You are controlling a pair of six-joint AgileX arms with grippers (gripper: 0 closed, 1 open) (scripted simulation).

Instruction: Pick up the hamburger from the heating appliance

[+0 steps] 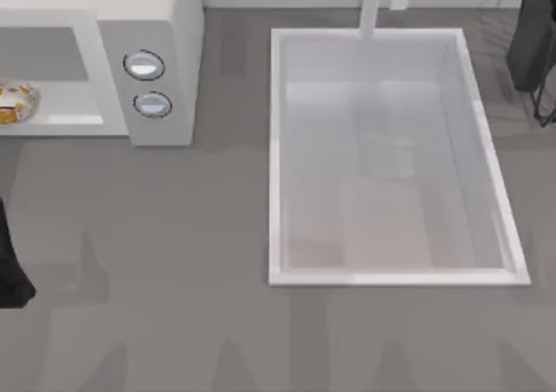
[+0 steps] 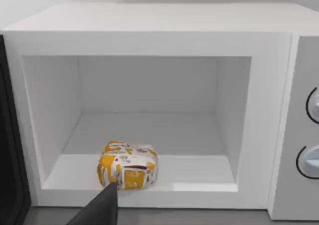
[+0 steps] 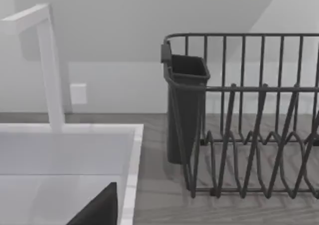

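The hamburger [image 2: 127, 165], a small roundish item in orange-yellow and white wrapping, lies on the floor of the heating appliance [image 2: 149, 40], near the front lip and towards the cavity's left. This white microwave stands open at the table's back left [image 1: 165, 27], with the hamburger [image 1: 16, 102] at the view's left edge. A dark part of my left gripper [image 2: 99, 210] shows just in front of the hamburger, outside the cavity. My left arm [image 1: 10, 275] is at the table's left edge. My right arm [image 1: 532, 36] stays parked at the front right, with its gripper [image 3: 97, 207] in front of the sink and rack.
Two round knobs [image 1: 144, 65] sit on the microwave's panel. A white sink basin [image 1: 391, 275] with a faucet [image 1: 372, 5] fills the middle right. A dark wire dish rack [image 3: 249, 135] with a cup holder stands beyond the sink. The microwave's dark door [image 2: 10, 160] hangs open at the left.
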